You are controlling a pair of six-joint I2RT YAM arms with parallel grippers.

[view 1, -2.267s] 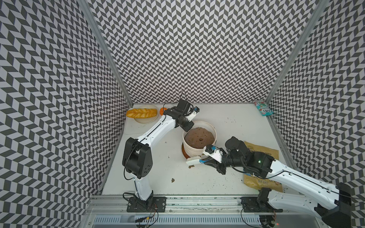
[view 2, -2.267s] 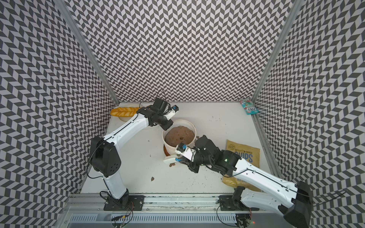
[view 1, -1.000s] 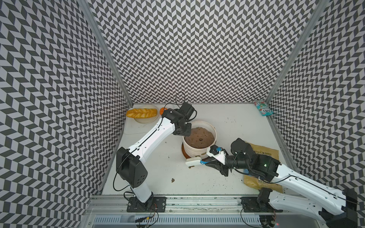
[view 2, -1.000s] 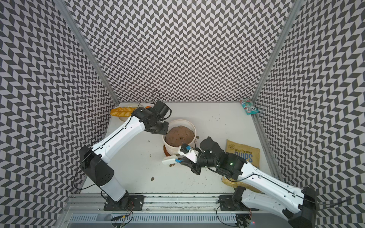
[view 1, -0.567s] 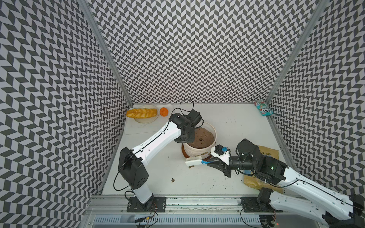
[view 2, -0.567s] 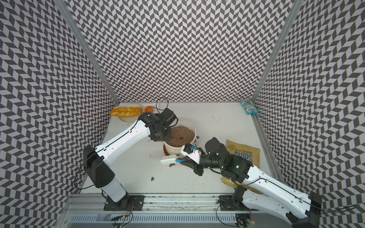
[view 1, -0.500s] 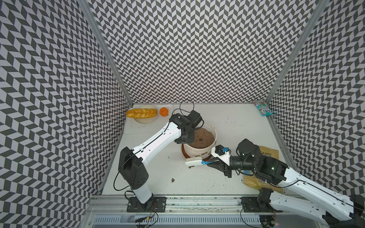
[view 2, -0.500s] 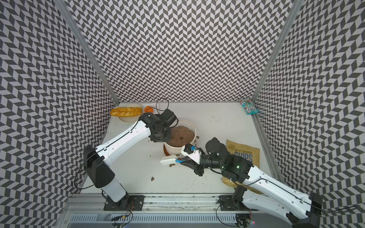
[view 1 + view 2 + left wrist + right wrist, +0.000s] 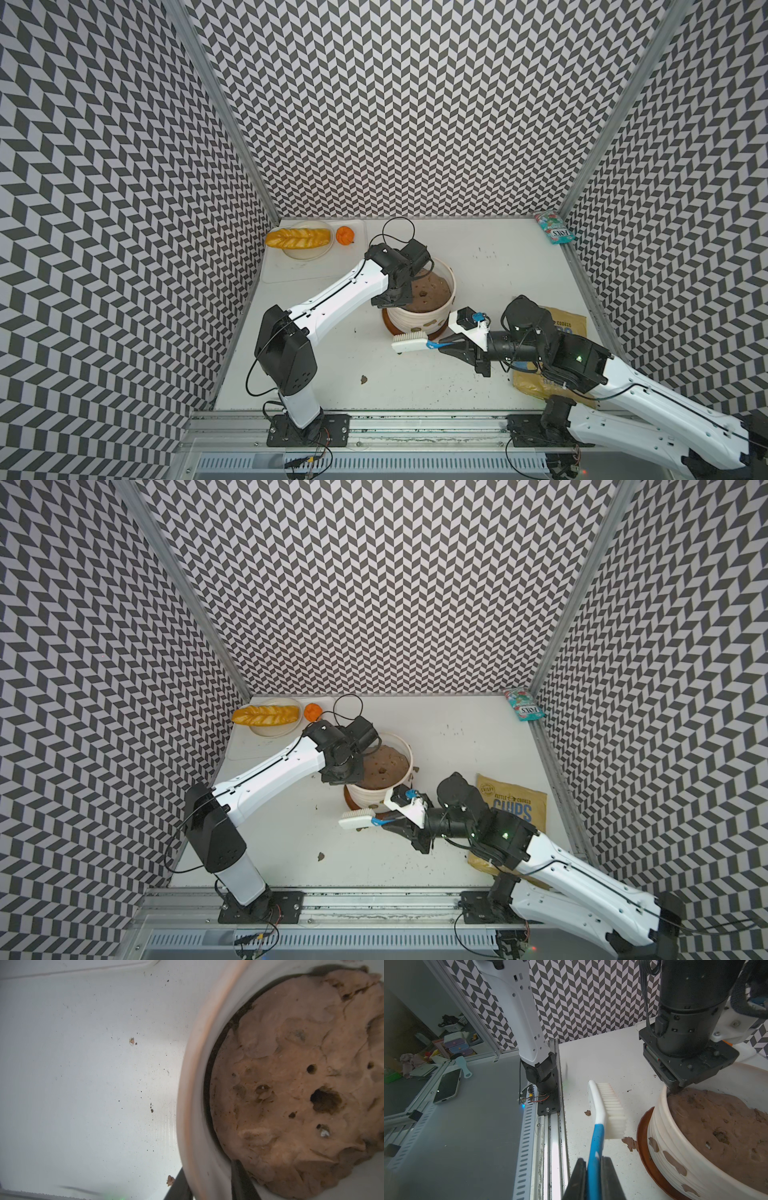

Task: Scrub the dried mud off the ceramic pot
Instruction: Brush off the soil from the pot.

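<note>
Your left gripper (image 9: 208, 1167) has its jaws pinched over the rim of the ceramic pot (image 9: 415, 322), which stands mid-desk (image 9: 340, 390) on a brown saucer (image 9: 642, 1136). Dried mud (image 9: 673, 1162) blotches its near wall. Just beside it is the brush (image 9: 409, 344), bristles toward the pot, with your right gripper (image 9: 594, 1160) clamped on its handle.

Brush (image 9: 409, 343) just before ceramic pot (image 9: 415, 322), chips bag (image 9: 569, 328) right, plate (image 9: 307, 254) behind-left.
</note>
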